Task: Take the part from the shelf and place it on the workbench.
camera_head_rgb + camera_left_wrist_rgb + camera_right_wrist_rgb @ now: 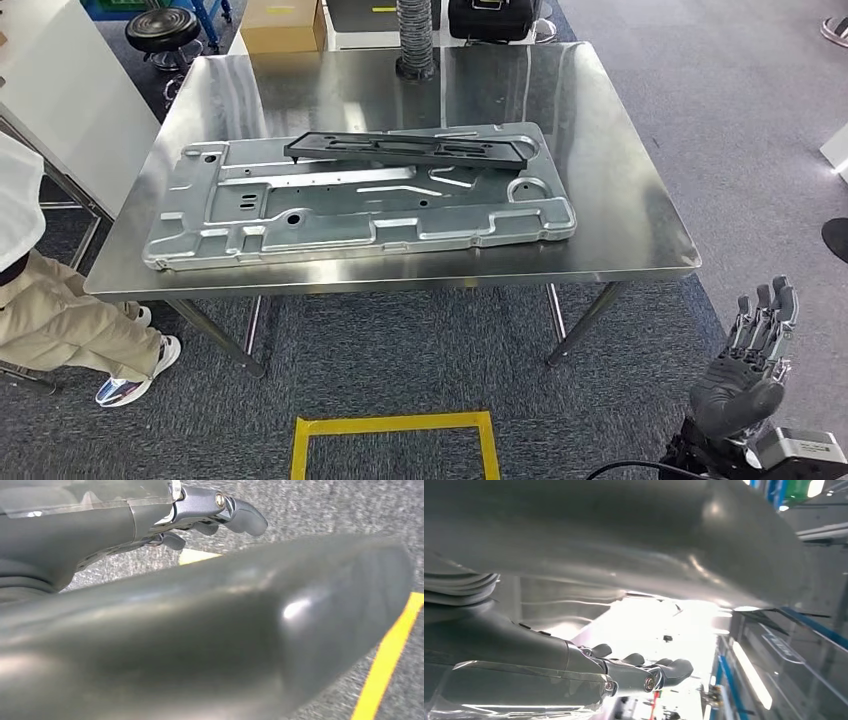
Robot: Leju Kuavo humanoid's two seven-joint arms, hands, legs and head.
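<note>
A polished stainless workbench (620, 200) with a mirror-like top and slim tubular legs stands ahead of the robot. On it lies a large stamped sheet-metal panel (300, 215), pale grey and ribbed with pressed channels, holes and raised tabs. The part (410, 148), a long, flat, matte black frame with slotted openings, rests across the panel's far edge, well ahead of and to the left of the right hand (752, 375).

That right hand is raised beside the bench's near right corner, below the level of the tabletop, with dark segmented fingers (765, 315) pointing up and held apart above a rounded grey palm; it holds nothing. In the right wrist view its smooth grey thumb looms large and blurred, with darker fingers beyond it extended and empty.

The left hand (210, 515) appears in the left wrist view over speckled grey carpet: a thick, glossy grey thumb crosses the frame, and darker fingertips curve loosely with nothing between them.

A square outline of yellow tape (395, 445) marks the carpet in front of the bench. A person in beige trousers (60, 320) stands at the far left. A black round stool (163, 30), a cardboard box (283, 25) and a ribbed grey hose (416, 35) stand beyond the bench.
</note>
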